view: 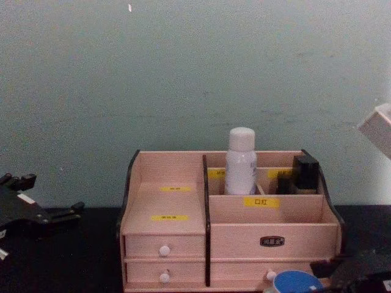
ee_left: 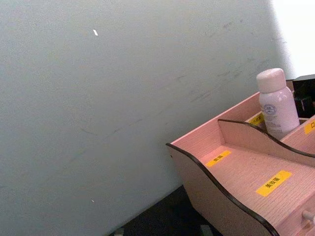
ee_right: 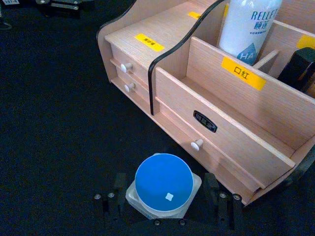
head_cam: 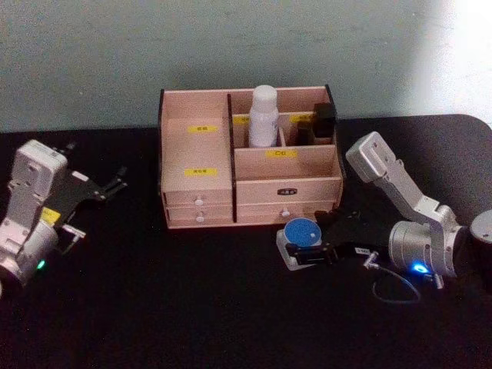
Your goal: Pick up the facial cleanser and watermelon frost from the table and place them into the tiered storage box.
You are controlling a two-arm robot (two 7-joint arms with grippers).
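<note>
Behind the central divider of the tiered storage box (head_cam: 200, 157), the facial cleanser (head_cam: 263, 115), a white capped bottle, stands upright in a rear compartment, with a dark blocky item (head_cam: 324, 121) in the compartment on the box's right end. Just in front of the box's lower right drawer, the watermelon frost (head_cam: 300, 234), a blue-lidded round container in a clear squarish case, rests on the black table (head_cam: 192, 307). The right gripper (head_cam: 311, 242) lies low there, open, its jaws spread on either side of the container. The right wrist view makes that plain: the black fingers (ee_right: 117, 189) flank the watermelon frost (ee_right: 164, 182) with a slim dark gap at each side, and the box's white drawer knob (ee_right: 197, 144) and yellow label (ee_right: 242, 73) sit just beyond. From the chest view, the blue lid (view: 297, 282) peeks up at the box's front right corner, and the cleanser (view: 241, 162) rises above the rear wall of the box (view: 171, 201). Well to the left of the box rests the left gripper (head_cam: 115, 183), pointing toward it; it is open. Its wrist view looks past the box's curved left side panel (ee_left: 216, 189) to the cleanser (ee_left: 275, 103) and the grey-green wall (ee_left: 98, 98) behind the box.
</note>
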